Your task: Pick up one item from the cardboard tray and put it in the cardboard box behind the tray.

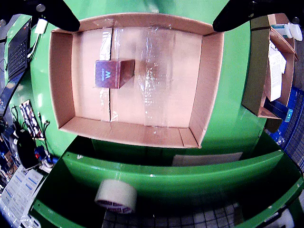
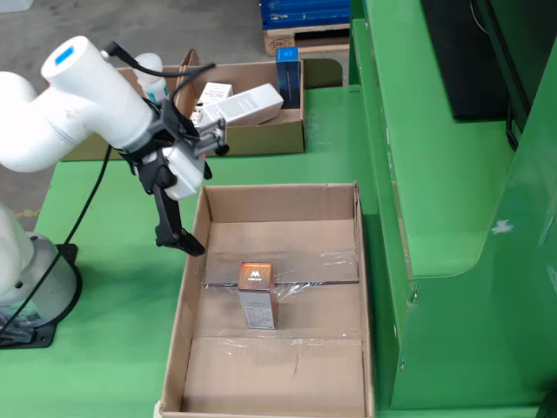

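My end effector hangs over the tray's left wall in the side view, fingers apart, holding nothing. The small box stands mid-tray, down and right of me, long axis upright.

One view rides on the gripper, looking straight down from fairly near into the cardboard tray — its frame only about a third tray. The side view stands off, high and angled down. Both share the tray and green table.
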Tool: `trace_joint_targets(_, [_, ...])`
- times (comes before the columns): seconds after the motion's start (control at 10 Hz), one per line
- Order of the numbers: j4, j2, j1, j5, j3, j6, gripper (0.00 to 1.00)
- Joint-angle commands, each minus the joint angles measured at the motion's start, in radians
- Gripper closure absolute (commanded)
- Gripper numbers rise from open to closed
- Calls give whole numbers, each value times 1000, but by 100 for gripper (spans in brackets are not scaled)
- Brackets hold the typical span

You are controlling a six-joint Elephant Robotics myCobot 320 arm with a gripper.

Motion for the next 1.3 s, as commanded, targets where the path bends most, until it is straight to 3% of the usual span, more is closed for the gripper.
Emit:
trace_joint_targets(0.0, [-6, -142, -67, 44, 183, -38, 0])
trace_joint_targets(0.7, [-70, -368, -220, 111, 433, -122, 0])
trace_joint_targets(1.2, [-87, -427, -287, 136, 508, -162, 0])
